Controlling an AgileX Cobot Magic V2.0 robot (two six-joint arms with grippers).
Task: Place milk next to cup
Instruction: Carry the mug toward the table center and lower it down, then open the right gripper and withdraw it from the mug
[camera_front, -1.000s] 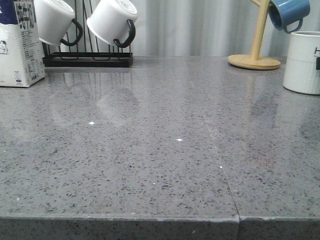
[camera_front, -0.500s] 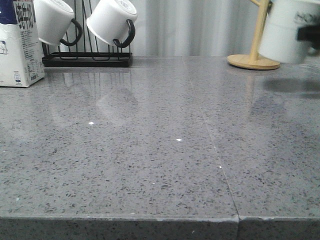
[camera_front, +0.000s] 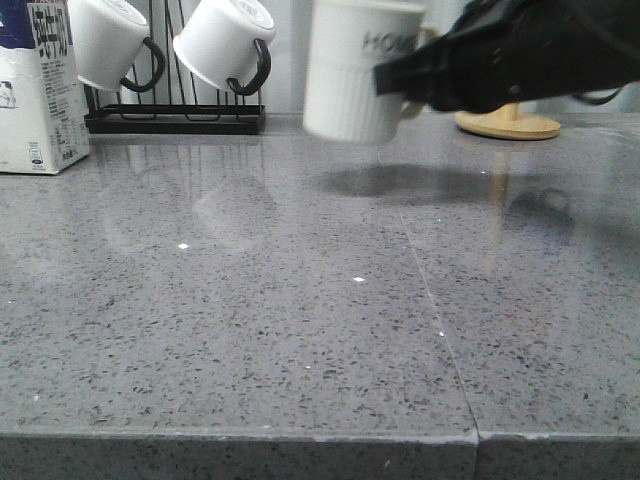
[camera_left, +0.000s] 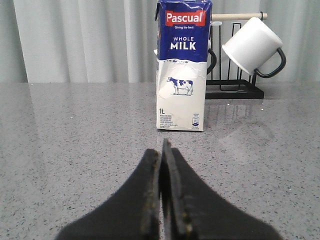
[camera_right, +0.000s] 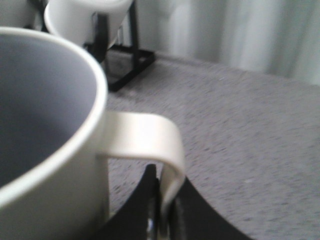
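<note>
Grey speckled stone forms the surface (camera_front: 300, 330), with pale curtains hanging behind it. At the far left edge of the front view the milk (camera_front: 35, 85) stands upright on the surface, just beside a black rack (camera_front: 175, 118) that carries two plain white mugs (camera_front: 222, 45) with black handles. From the left wrist view the carton (camera_left: 182, 65) faces the camera, its blue top reading "WHOLE MILK" above a small cow picture. The left end effector (camera_left: 162, 192) is low over the surface, near the carton but apart from it, its two dark fingers pressed together with nothing between them.

Near the back middle of the surface the cup (camera_front: 358, 70) hangs in the air, upright, with a dark shadow beneath it. The right end effector (camera_front: 405, 78) reaches in from the right and clamps its white handle (camera_right: 167, 170), as the right wrist view shows. Behind the right arm a wooden stand base (camera_front: 508, 124) rests on the surface.
</note>
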